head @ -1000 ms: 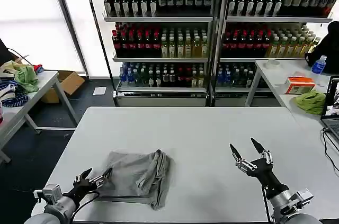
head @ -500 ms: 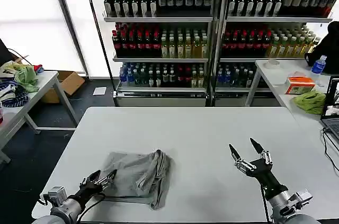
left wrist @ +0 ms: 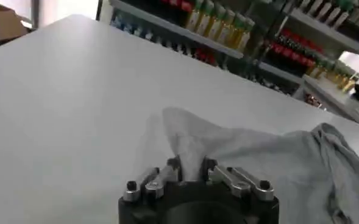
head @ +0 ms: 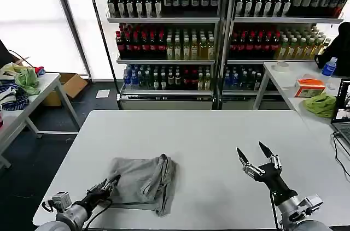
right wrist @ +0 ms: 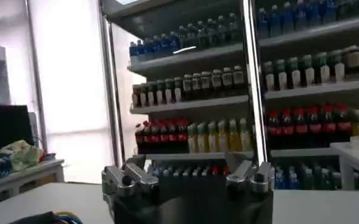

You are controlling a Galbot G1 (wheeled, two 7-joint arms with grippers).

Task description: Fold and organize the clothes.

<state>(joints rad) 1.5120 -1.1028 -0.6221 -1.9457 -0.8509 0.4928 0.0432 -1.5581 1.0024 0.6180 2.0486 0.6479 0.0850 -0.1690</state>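
On the white table, toward its near left corner, a crumpled light grey shirt is seen lying in a loose heap, its folds bunched highest along the side facing the table's middle. At the shirt's near left corner the left gripper is pictured low over the tabletop, its fingers drawn close together around the cloth's edge. From the left wrist view the shirt is shown rising in a small peak directly ahead of the left gripper, with a tongue of grey fabric pinched between the two fingers and still down at the tabletop; the rest of the garment is spread to the right of the claw. The right gripper is held above the table well apart from the shirt, on the table's right half, its two dark fingers spread wide in a V with nothing between them. From the right wrist view the right gripper is seen raised and level, its knuckles set wide apart. Behind the table, shelves of bottled drinks are lined across the back of the room
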